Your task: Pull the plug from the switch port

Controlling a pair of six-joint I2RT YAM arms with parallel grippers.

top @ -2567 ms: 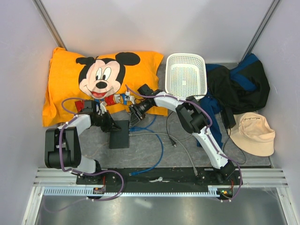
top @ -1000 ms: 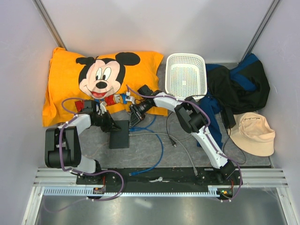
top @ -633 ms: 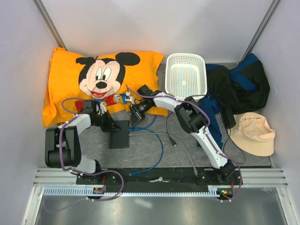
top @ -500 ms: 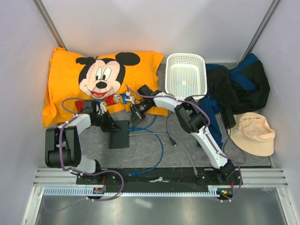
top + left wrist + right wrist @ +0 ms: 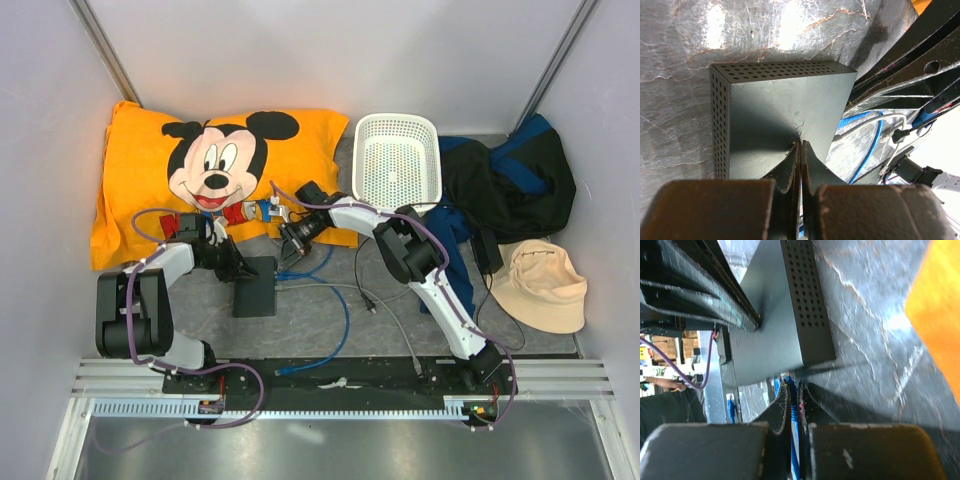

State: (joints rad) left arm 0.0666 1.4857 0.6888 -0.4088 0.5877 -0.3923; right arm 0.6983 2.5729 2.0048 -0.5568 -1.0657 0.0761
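The switch port (image 5: 255, 286) is a flat dark-grey box on the table, also in the left wrist view (image 5: 770, 105) and the right wrist view (image 5: 775, 340). My left gripper (image 5: 238, 268) is shut and empty, with its tips (image 5: 800, 143) resting on the box's top. My right gripper (image 5: 288, 243) is shut on the blue cable (image 5: 795, 450) just behind its plug (image 5: 789, 380). It sits at the box's far right corner (image 5: 793, 390). The plug lies right at the box's edge; I cannot tell whether it sits in a socket.
An orange Mickey Mouse pillow (image 5: 150, 170) lies behind the box. A white basket (image 5: 398, 160), dark clothes (image 5: 510, 185) and a beige hat (image 5: 540, 285) are at the right. The blue cable (image 5: 345, 310) and a grey cable (image 5: 395, 320) loop across the table toward the front rail.
My right gripper has shifted slightly to the right with the blue cable. The left gripper and the box have stayed put.
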